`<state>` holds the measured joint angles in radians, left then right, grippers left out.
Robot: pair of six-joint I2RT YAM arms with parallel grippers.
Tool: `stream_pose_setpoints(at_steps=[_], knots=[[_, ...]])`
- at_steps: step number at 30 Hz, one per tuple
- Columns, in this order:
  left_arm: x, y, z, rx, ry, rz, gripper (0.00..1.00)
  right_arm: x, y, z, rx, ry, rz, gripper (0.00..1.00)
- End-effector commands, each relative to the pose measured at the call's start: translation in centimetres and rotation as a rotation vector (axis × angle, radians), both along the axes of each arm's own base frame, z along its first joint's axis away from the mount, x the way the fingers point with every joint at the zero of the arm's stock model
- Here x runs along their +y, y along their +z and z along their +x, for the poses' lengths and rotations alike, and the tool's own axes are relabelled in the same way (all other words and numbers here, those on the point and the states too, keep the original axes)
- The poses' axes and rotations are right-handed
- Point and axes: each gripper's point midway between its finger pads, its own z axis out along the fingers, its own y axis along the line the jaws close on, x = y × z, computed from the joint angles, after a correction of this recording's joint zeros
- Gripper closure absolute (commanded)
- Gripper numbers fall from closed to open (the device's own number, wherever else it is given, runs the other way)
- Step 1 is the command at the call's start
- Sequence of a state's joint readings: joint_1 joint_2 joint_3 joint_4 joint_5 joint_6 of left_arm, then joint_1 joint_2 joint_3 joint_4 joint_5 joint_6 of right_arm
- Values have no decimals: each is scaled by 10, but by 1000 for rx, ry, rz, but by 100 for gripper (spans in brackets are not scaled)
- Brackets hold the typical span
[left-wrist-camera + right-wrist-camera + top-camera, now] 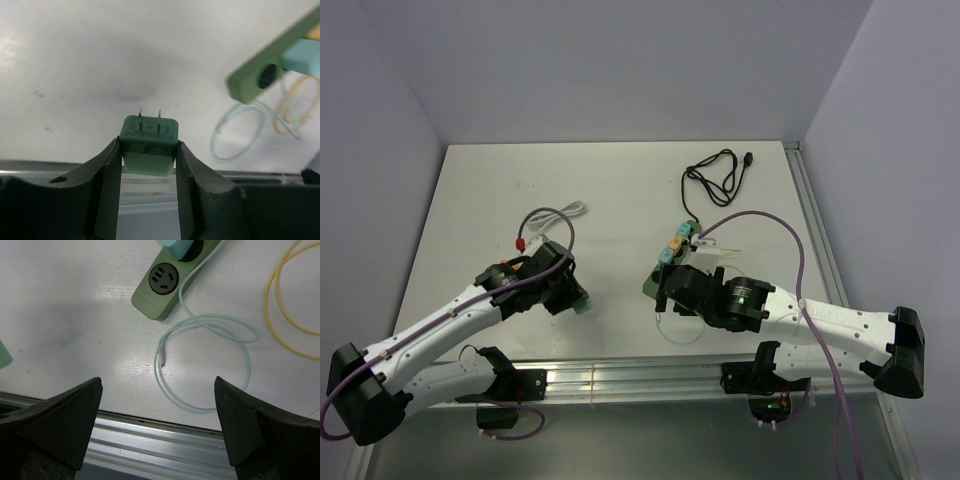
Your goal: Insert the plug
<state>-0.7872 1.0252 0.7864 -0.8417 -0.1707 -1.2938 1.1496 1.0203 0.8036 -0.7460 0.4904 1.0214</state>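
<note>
My left gripper [148, 150] is shut on a green two-prong plug [149, 142], prongs pointing away from the wrist; in the top view it [582, 303] sits left of centre, held well above the table. The green power strip [167, 282] lies right of it; its free end socket [163, 279] faces up, and a light blue plug [177, 247] fills the socket beyond. In the top view the strip [665, 262] runs diagonally, partly hidden under my right gripper [672, 290]. My right gripper [157, 390] is open and empty above the strip's near end.
A pale blue cable loop [207, 362] and a yellow cable [285, 310] lie by the strip. A black cable [715, 175] is coiled at the back. A white cable lies behind the left arm. A metal rail [640, 380] runs along the near edge.
</note>
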Motion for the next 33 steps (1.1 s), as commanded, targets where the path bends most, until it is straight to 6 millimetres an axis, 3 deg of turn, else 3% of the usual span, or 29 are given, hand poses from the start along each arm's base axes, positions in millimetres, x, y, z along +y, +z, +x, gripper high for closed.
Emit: stream_pose_setpoints(at_steps=[1,6,9,13,15,21,25,33], knots=[[-34,54,25,-193,-102,-159,99,-11,29,11,-88,-31,-28,0],[-74,108,36,-310,-225,-338,100,13,57,10,-118,-36,233,0],[-88,126,34,-318,-262,-412,100,15,67,7,-149,-28,365,0],[-100,144,31,-320,-263,-521,100,17,86,0,-189,38,458,8],[-107,147,28,-306,-259,-584,100,25,102,-5,-218,99,520,14],[-116,159,25,-224,-152,-760,100,54,138,-13,-278,228,620,19],[-116,170,29,-194,-70,-835,100,69,145,-11,-304,242,574,20],[-118,172,25,-83,1,-860,100,73,149,5,-456,162,462,28]])
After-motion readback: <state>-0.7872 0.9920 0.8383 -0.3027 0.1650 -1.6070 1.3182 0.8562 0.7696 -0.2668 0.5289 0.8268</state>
